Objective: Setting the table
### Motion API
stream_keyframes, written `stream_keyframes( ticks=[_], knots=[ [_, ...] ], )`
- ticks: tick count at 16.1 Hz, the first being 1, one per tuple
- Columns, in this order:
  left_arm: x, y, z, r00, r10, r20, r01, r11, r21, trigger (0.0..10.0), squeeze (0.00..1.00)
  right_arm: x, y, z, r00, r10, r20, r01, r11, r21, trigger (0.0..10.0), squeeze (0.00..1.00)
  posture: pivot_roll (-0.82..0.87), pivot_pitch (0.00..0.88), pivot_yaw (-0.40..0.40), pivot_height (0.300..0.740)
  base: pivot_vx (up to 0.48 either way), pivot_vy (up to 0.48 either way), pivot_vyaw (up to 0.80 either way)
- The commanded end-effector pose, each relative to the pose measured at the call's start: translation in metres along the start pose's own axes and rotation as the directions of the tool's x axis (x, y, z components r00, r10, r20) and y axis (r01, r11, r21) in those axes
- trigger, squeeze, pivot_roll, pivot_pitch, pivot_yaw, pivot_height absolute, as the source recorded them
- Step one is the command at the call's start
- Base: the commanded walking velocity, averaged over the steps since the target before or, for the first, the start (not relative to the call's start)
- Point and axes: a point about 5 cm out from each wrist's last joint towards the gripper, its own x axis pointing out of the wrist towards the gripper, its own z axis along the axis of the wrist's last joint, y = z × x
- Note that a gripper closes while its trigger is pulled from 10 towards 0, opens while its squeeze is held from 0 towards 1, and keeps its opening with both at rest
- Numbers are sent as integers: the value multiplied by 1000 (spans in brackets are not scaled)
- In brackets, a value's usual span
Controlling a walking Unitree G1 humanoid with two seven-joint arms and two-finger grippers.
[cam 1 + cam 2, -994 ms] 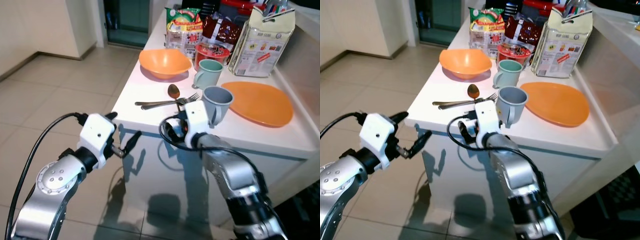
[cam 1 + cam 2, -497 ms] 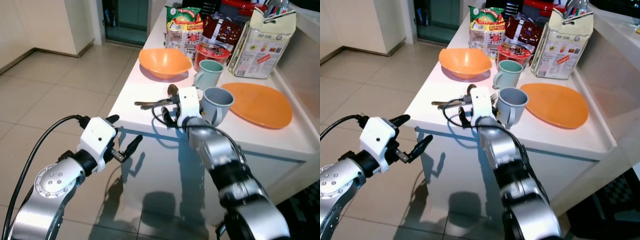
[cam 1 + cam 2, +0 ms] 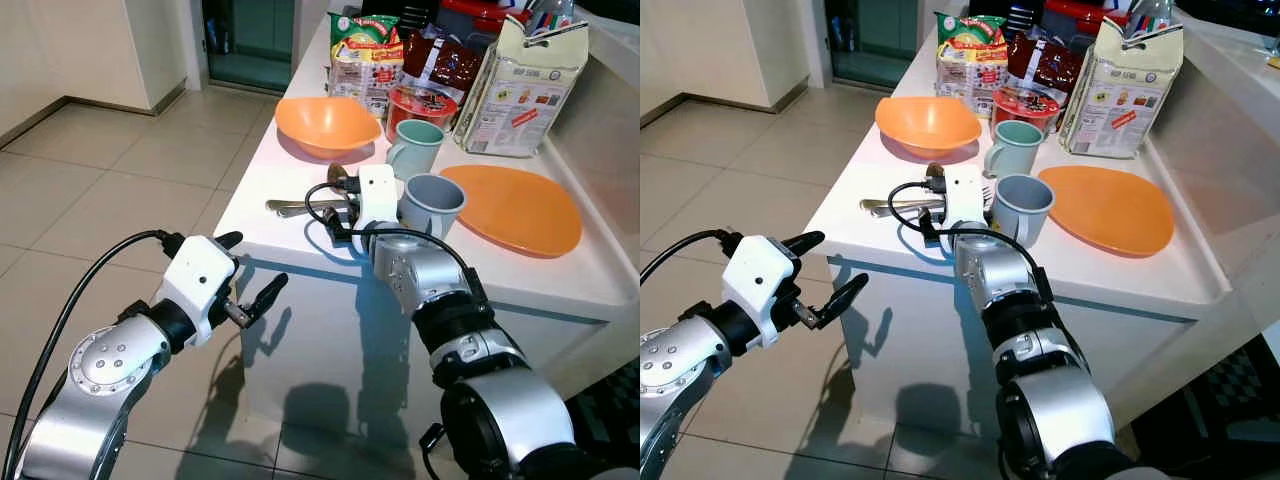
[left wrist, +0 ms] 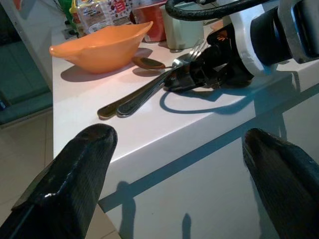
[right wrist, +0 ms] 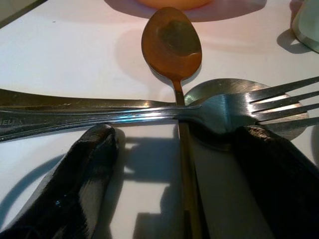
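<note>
The worktop [image 3: 300, 235] is white, smooth and faintly glossy, taking soft shadows. On it the fork [image 5: 239, 107] and spoon [image 5: 279, 107] are polished steel with fine brushed streaks; the small spoon [image 5: 172, 42] has a coppery, mirror-bright bowl. The bowl [image 3: 328, 123] and plate [image 3: 512, 205] look like matt orange plastic, the two mugs [image 3: 430, 205] smooth and matt. At 12 o'clock stand shiny foil packets [image 3: 362, 55] and a paper bag [image 3: 520, 85]. The right hand [image 5: 179, 149] has dull, slightly rough black rubbery fingers [image 5: 84, 179]. The floor [image 3: 100, 200] is satin tile.
</note>
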Motion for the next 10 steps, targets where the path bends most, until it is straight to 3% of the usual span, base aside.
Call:
stream_keyframes(
  ticks=[1, 10],
  knots=[
    [2, -2, 6, 999, -32, 16, 32, 999, 13, 10000, 0, 1, -4, -21, 994, 3, -107, 0, 1000, 28, 0, 0, 175, 0, -89, 740, 0, 0, 0],
    [3, -2, 6, 999, -39, 18, 39, 999, 31, 10000, 0, -1, -7, -20, 991, 6, -136, -5, 1000, 7, 0, 0, 174, 0, -87, 740, 0, 0, 0]
  ],
)
